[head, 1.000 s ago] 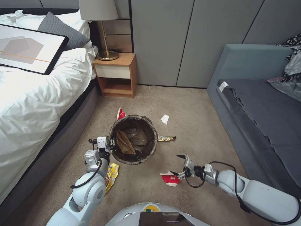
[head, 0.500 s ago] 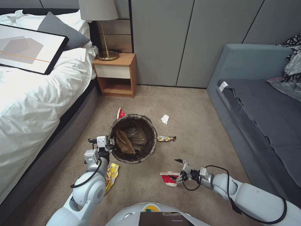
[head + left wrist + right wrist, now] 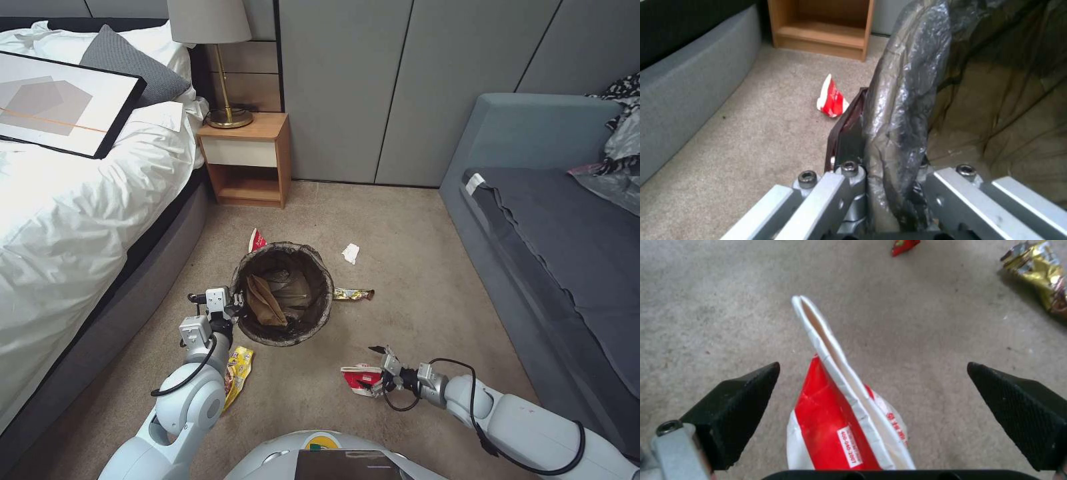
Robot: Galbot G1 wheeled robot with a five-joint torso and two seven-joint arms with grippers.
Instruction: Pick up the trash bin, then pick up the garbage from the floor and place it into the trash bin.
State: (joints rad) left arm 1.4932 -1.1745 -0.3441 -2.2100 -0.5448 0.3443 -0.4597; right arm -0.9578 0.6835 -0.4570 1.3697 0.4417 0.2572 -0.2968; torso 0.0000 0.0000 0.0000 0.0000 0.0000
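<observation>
The trash bin, lined with a dark bag, stands lifted at its rim by my left gripper, which is shut on the rim and liner. Tan paper lies inside it. My right gripper is low over the carpet and open, its black fingertips on either side of a flattened red-and-white paper cup, not touching it. Other garbage lies around: a yellow snack bag, a white tissue wad, a gold candy wrapper, a tiny red wrapper and another red-and-white cup.
A bed with white covers runs along the left. A wooden nightstand with a lamp stands at the back. A grey sofa lines the right. Open carpet lies between them.
My right gripper has dropped and slid left towards the flattened cup, and now straddles it. The left gripper and the bin have stayed put.
</observation>
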